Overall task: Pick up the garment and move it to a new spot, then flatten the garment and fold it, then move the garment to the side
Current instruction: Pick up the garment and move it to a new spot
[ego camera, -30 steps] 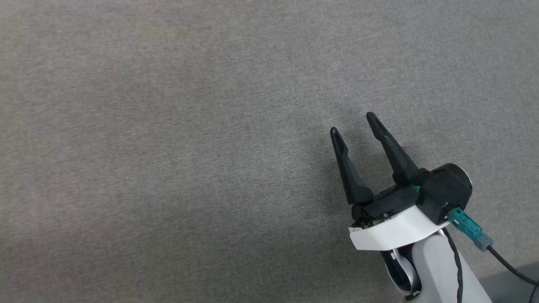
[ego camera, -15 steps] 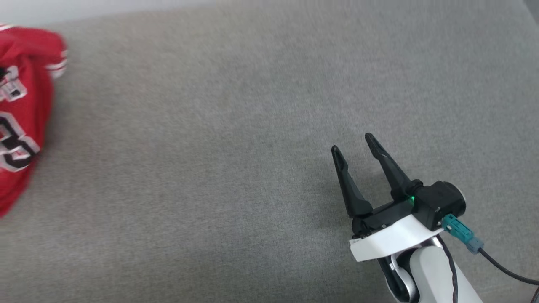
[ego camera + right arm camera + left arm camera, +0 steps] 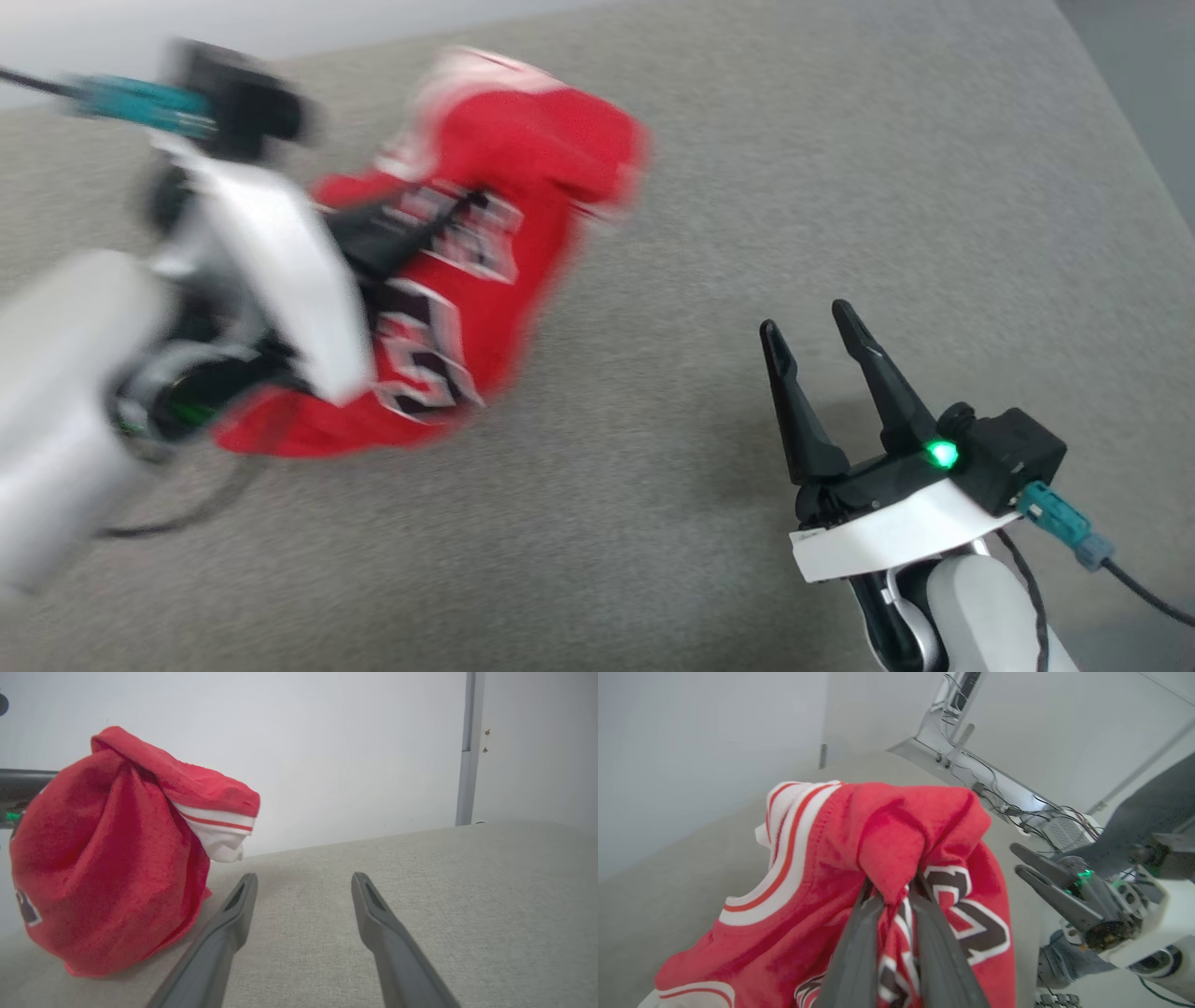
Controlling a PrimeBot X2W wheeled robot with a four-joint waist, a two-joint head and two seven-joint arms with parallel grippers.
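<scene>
The left claw [image 3: 889, 887] is clamped on a bunched fold of the red jersey [image 3: 808, 868]. Its two dark fingers [image 3: 859, 947] stand nearly together, with cloth pinched between the tips. From that pinch the jersey hangs in a loose bundle around and below the claw. White striped trim lies to one side of the fingers, and black, white-outlined lettering lies under them. The left arm is blurred in the head view. The right wrist view does not settle whether the lowest edge of the bundle touches the grey cloth surface [image 3: 747, 187] or hangs just above it.

The right claw [image 3: 804, 317] stands well apart from the left claw, across a bare stretch of that surface. Its fingers are spread wide and hold nothing, with the tips well above the grey cloth.

Step in hand, as judged: the first one, carrying the jersey to a new spot. Flattening and folding are not yet begun, since the jersey is crumpled.

The next move calls for lowering the bundle onto bare surface and letting go of it there. Both claws then need separate edges or corners, such as the trimmed sleeve, to spread the cloth flat.
</scene>
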